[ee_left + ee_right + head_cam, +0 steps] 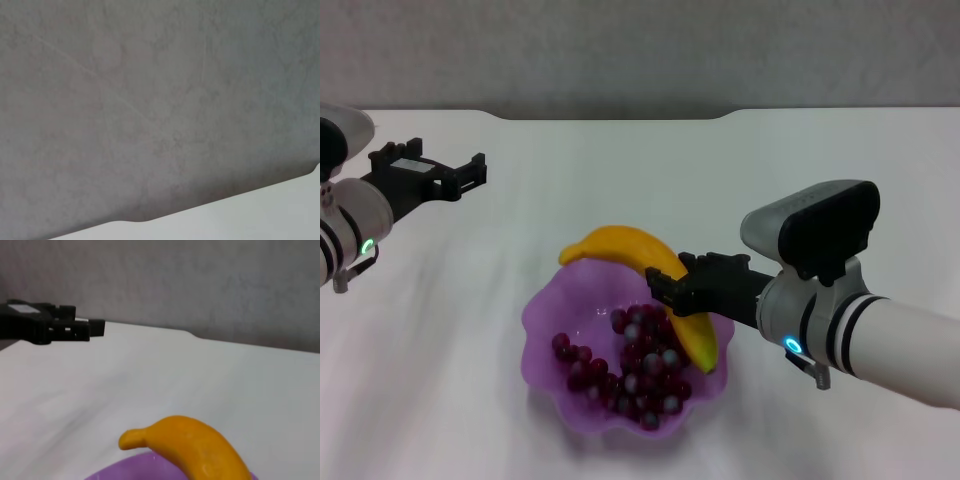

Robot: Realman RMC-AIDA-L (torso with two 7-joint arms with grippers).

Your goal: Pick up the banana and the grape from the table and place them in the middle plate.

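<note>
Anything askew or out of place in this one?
Only the banana: it hangs in the air above the middle plate, one end sticking out over the table, held by the right gripper. The grape sits fully inside.

One banana [650, 270], one grape bunch [630, 370], one purple plate [545, 325], two claws, left claw [470, 172], right claw [660, 290]

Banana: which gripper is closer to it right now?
Right. The right gripper is right at the banana, over the middle plate. The left gripper hangs far off, above the table's back left.
</note>
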